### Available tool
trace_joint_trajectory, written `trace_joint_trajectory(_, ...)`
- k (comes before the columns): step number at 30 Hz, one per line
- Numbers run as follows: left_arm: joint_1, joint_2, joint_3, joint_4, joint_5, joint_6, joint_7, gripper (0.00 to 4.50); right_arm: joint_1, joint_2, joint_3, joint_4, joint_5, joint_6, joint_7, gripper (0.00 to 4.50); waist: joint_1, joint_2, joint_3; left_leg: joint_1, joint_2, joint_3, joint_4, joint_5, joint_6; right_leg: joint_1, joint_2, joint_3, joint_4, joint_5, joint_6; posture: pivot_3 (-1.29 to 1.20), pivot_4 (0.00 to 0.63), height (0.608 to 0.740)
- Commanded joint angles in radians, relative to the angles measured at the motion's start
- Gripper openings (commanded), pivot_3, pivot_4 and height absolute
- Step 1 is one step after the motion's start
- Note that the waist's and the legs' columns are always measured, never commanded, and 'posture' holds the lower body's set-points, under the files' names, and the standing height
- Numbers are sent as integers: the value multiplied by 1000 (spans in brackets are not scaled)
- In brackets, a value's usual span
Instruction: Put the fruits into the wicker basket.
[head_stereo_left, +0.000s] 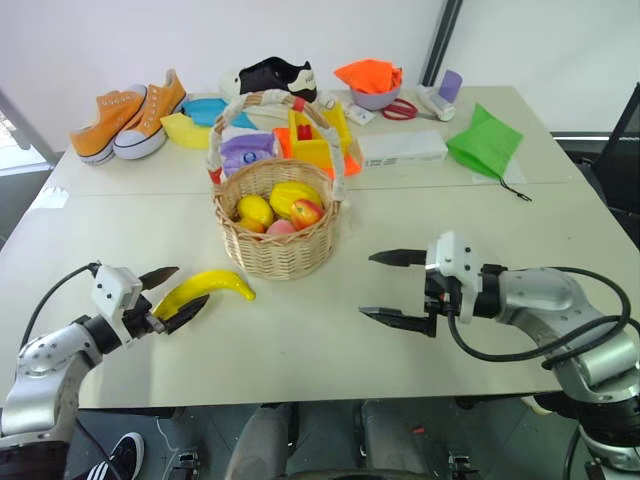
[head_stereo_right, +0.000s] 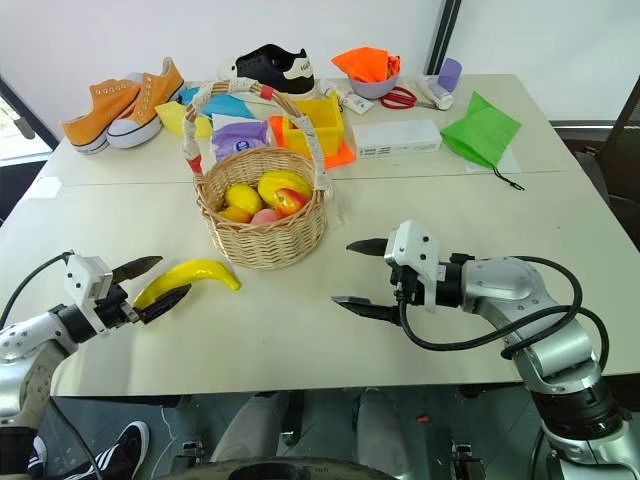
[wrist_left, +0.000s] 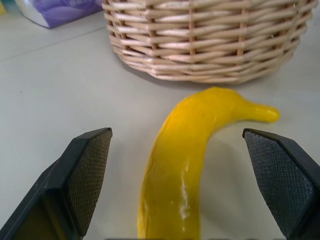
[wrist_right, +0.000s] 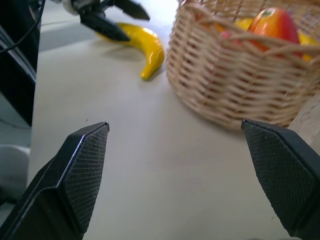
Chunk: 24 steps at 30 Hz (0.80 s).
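Bright yellow and glossy, the banana (head_stereo_left: 208, 288) lies on the pale table (head_stereo_left: 300, 340), long and curved, its thin stem tip pointing right toward the wicker basket (head_stereo_left: 275, 250), which stands just beyond it, toward the far right. We see the left gripper (head_stereo_left: 172, 297) at the banana's left end with its two black fingers spread wide, one on each side of the fruit; from the wrist we note a clear gap between each ribbed pad (wrist_left: 90, 172) and the yellow skin, so nothing is gripped. The basket is round, of light tan weave, with a tall arched handle (head_stereo_left: 218, 140) wrapped in white and reddish cloth. Inside it we count several fruits, among them a red-and-yellow mango-like one (head_stereo_left: 306, 212) beside smooth yellow ones. The right gripper (head_stereo_left: 393, 288) hangs over bare table to the right of the basket, pointing left, its fingers wide apart and empty.
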Motion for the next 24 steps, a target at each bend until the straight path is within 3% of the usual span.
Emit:
trace_joint_trajectory(1,4,18,5,34,-9,-18,-52,4500,-13,4,-6,-10,-15,-36,-17,4425,-1,0,0,0,0,0,0,0,0,0,0,0,0,0,0,0,150,740)
trace_joint_trajectory(2,4,13,3,41,-9,-12,-55,4500,-14,4,-5,-5,-19,-41,-19,4425,-1,0,0,0,0,0,0,0,1,0,0,0,-1,0,0,0,150,740)
trace_joint_trajectory(5,0,1,-13,63,0,-15,-64,3634,-23,10,2,6,-28,-55,-25,4500,0,0,0,0,0,0,0,0,0,0,0,0,-1,0,0,0,150,740)
trace_joint_trajectory(10,0,-8,-19,67,-1,-4,-66,1237,-36,16,15,24,-43,-72,-28,4500,0,0,0,0,0,0,0,0,0,0,0,0,-1,0,0,0,150,740)
trace_joint_trajectory(11,1,-10,-16,65,-2,-7,-64,962,-41,18,18,30,-48,-78,-29,4500,0,0,0,0,0,0,0,0,0,0,0,0,-1,0,0,0,150,740)
trace_joint_trajectory(15,10,-29,61,19,-72,8,-32,956,-50,21,23,55,-63,-102,-27,4500,0,0,0,0,0,0,0,0,0,0,0,0,-1,0,0,0,150,740)
trace_joint_trajectory(21,197,-14,241,-272,-395,209,-112,956,-38,13,-10,84,-62,-138,-22,4500,-6,-1,1,0,0,0,0,1,1,-1,0,1,0,0,0,0,150,740)
trace_joint_trajectory(24,169,-22,275,-387,-479,276,19,956,-37,36,-35,105,-55,-148,-50,4500,3,-1,1,0,0,0,0,1,1,0,0,0,0,0,0,0,150,740)
